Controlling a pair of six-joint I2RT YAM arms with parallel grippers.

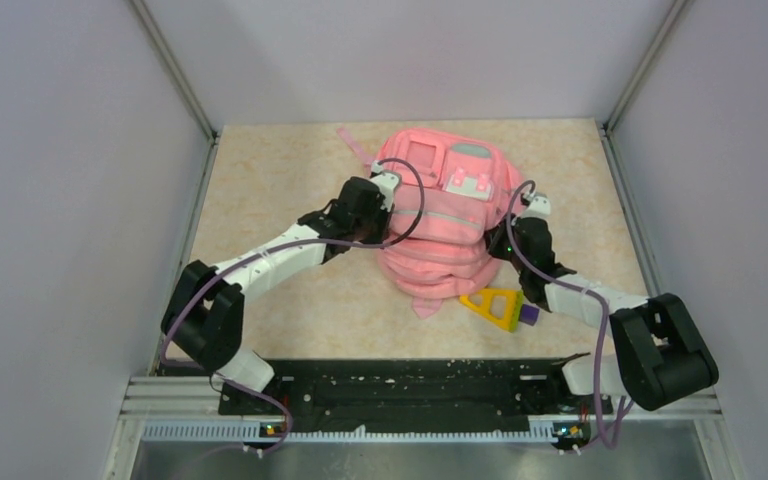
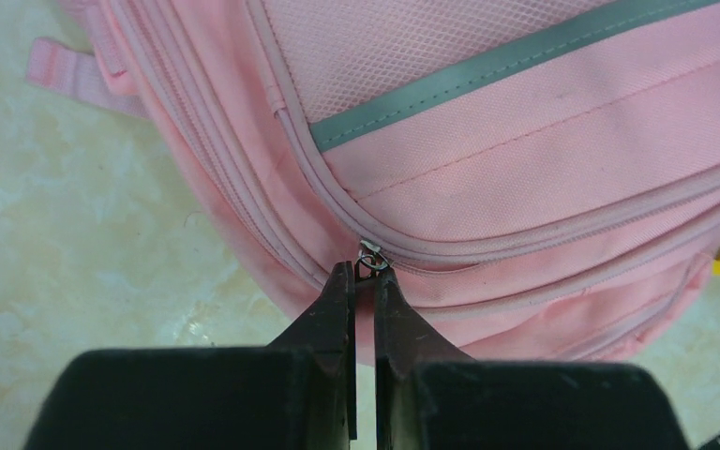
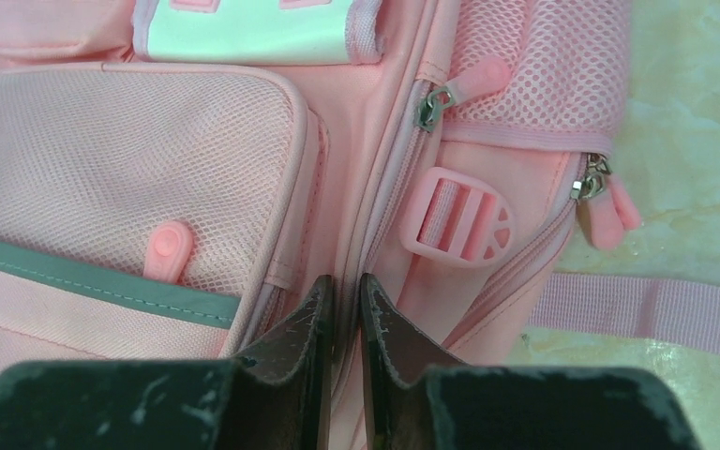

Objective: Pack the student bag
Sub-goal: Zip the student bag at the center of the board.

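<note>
- Position: the student bag (image 1: pixel 440 215) lies on the table (image 1: pixel 280 190), in the middle toward the far side, with its front pockets facing up.
- The left gripper (image 2: pixel 364 274) is at the bag's left side. Its fingers are pressed together on a metal zip pull (image 2: pixel 371 255) where a curved zip line ends.
- The right gripper (image 3: pixel 343 286) is at the bag's right side, its tips against the seam beside a mesh pocket (image 3: pixel 122 159). Only a thin slit shows between the fingers, and I cannot tell whether they pinch fabric.
- A yellow triangle (image 1: pixel 495 305) with a purple piece (image 1: pixel 528 314) lies just beside the bag's near-right edge.
</note>
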